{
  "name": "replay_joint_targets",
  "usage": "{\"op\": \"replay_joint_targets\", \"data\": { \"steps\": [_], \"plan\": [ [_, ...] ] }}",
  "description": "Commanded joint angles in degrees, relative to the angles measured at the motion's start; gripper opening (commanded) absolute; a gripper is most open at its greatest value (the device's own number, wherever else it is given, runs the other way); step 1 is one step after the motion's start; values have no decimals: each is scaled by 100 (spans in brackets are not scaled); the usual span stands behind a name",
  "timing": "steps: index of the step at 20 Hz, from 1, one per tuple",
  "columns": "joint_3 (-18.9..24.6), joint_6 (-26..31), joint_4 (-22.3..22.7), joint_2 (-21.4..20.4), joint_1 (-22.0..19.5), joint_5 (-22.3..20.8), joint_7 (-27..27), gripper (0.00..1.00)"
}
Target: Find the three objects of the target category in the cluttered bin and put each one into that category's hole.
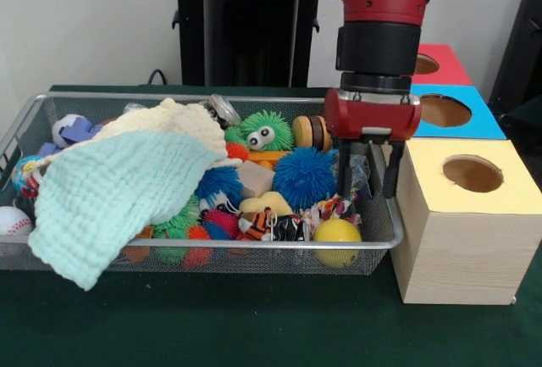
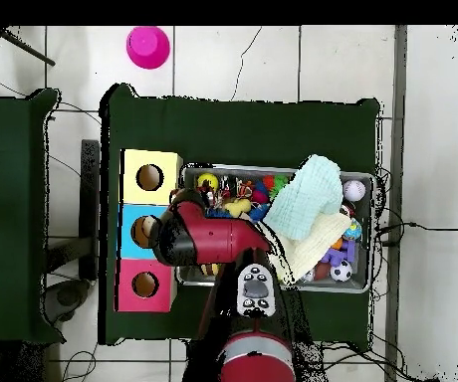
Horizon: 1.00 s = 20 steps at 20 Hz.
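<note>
Green felt covers the table [image 1: 254, 333], and on it sits a wire mesh bin [image 1: 203, 253] packed with toys. Sawyer's gripper [image 1: 370, 179] hangs over the bin's end nearest the boxes, fingers [image 1: 345, 176] spread apart with nothing between them, tips just above the clutter. Just beside the gripper, toward the bin's middle, is a blue spiky ball [image 1: 305, 176]; right under it there's a yellow ball [image 1: 337, 233] against the near wall and some striped tiger-ish toy [image 1: 262, 223]. Further off, a mint green cloth [image 1: 110, 202] drapes over the far end of the bin with a cream cloth [image 1: 174, 121] behind it. A green fuzzy googly-eyed thing [image 1: 267, 130] sits behind the blue ball. On the gripper's other side are three boxes with round holes: yellow-topped [image 1: 461, 214] closest, then blue [image 1: 453, 111], then red [image 1: 436, 63]. Can't tell which toys are the targets.
</note>
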Motion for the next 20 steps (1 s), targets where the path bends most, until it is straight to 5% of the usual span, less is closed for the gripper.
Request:
{"op": "replay_joint_targets", "data": {
  "steps": [1, 9, 15, 20],
  "plan": [
    [-81, -368, -465, 867, -211, -182, 683, 100],
    [-71, 1, -485, 891, -280, -310, 531, 100],
    [-145, 1194, -324, 528, -70, 62, 611, 100],
    [-97, 1514, -329, 515, -34, 130, 706, 100]
  ]
}}
